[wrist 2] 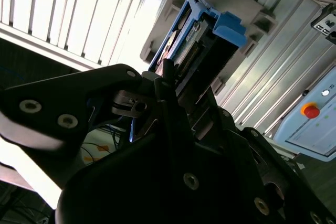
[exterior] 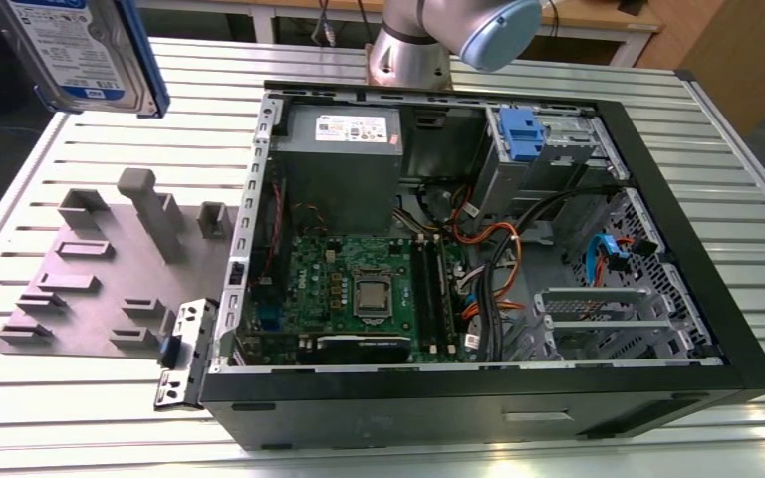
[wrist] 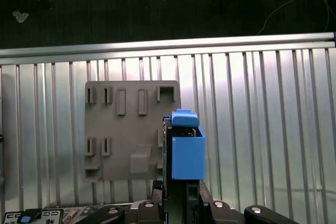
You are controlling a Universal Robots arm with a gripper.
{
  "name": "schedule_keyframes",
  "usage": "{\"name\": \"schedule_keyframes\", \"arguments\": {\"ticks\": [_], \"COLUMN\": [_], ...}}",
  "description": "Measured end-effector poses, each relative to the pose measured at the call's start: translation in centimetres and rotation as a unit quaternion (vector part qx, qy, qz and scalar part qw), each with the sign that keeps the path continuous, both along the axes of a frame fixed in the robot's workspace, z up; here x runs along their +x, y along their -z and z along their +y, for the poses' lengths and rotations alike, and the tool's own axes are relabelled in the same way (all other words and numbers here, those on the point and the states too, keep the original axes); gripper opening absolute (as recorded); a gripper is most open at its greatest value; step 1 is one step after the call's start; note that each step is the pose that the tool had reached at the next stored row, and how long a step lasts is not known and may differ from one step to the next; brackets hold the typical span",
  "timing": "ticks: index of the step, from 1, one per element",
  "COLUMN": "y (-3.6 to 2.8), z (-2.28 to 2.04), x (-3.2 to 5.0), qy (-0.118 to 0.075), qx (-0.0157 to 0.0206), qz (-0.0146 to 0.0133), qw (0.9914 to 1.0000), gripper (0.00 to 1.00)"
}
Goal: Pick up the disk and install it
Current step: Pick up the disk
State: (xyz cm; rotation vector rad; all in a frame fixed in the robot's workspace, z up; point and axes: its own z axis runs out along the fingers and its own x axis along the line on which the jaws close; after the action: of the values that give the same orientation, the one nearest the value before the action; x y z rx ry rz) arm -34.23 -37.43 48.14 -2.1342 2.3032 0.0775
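While the gripper [wrist: 178, 190] clamps the disk [wrist: 186, 153] by one end, its long axis runs straight out from the grip, above the grey fixture plate [wrist: 126, 129] (open computer case [exterior: 489, 393] lying toward the exterior view's right).

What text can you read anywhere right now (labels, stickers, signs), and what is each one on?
No text here can be quoted as it reads.
Label on the disk, exterior view: white and blue with print, too small to read.
White sticker on the power-supply box: print too small to read.
Pale panel with a red button, second wrist view: markings too small to read.
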Motion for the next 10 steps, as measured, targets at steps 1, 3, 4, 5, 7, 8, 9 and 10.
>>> {"name": "schedule_keyframes", "arguments": {"ticks": [1, 3, 4, 5, 7, 8, 9, 10], "y": [0.0, 0.0, 0.0, 0.0, 0.0, 0.0, 0.0, 0.0], "z": [0.0, 0.0, 0.0, 0.0, 0.0, 0.0, 0.0, 0.0], "x": [0.04, 0.13, 0.18, 0.23, 0.34, 0.39, 0.46, 0.52], "qy": [0.0, 0.0, 0.0, 0.0, 0.0, 0.0, 0.0, 0.0], "qx": [0.0, 0.0, 0.0, 0.0, 0.0, 0.0, 0.0, 0.0], "qz": [0.0, 0.0, 0.0, 0.0, 0.0, 0.0, 0.0, 0.0], "qw": [1.0, 1.0, 1.0, 1.0, 1.0, 1.0, 1.0, 1.0], "gripper": [0.35, 0.35, 0.35, 0.35, 0.35, 0.35, 0.35, 0.35]}}
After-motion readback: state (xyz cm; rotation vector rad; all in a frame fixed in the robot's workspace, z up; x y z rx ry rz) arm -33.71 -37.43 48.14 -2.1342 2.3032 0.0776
